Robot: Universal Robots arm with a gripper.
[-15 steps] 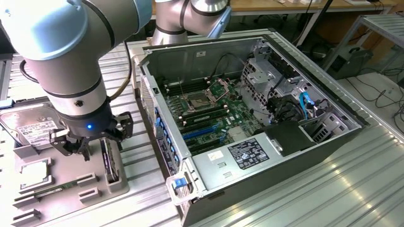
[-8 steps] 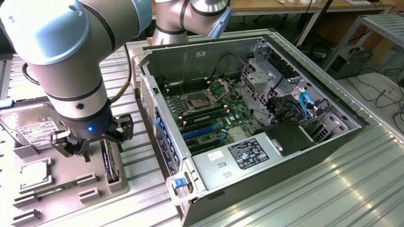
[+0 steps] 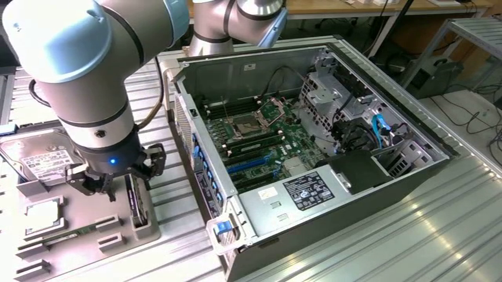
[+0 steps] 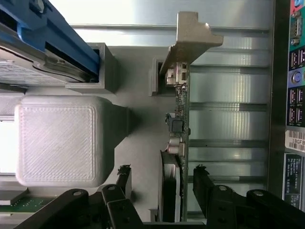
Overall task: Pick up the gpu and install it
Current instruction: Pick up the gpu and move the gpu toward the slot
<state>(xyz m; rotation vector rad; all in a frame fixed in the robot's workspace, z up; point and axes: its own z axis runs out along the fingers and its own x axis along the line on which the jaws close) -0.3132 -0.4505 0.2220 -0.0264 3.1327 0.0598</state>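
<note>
The gpu point(image 4: 180, 119) stands on its edge in a slot of the grey parts tray point(image 4: 138, 95), its pale metal bracket point(image 4: 190, 40) at the end away from me. My gripper point(image 4: 162, 175) is open just above it. One black finger point(image 4: 125, 175) hangs on one side of the card and the other finger point(image 4: 200, 177) on the opposite side, neither touching it. In the exterior view the gripper point(image 3: 117, 188) hovers over the tray point(image 3: 79, 200), right at the gpu point(image 3: 136, 202). The open computer case point(image 3: 330, 64) lies to the exterior view's right, with blue card slots point(image 3: 251, 165) on its green motherboard.
The tray also holds a silver hard drive point(image 3: 39, 157) with a white label, a square processor chip point(image 3: 43, 212) and a memory stick point(image 3: 67, 238). A blue-railed drive point(image 4: 47, 45) and a grey block point(image 4: 59, 140) sit beside the gpu. The case's rear ports point(image 4: 295, 71) are close by.
</note>
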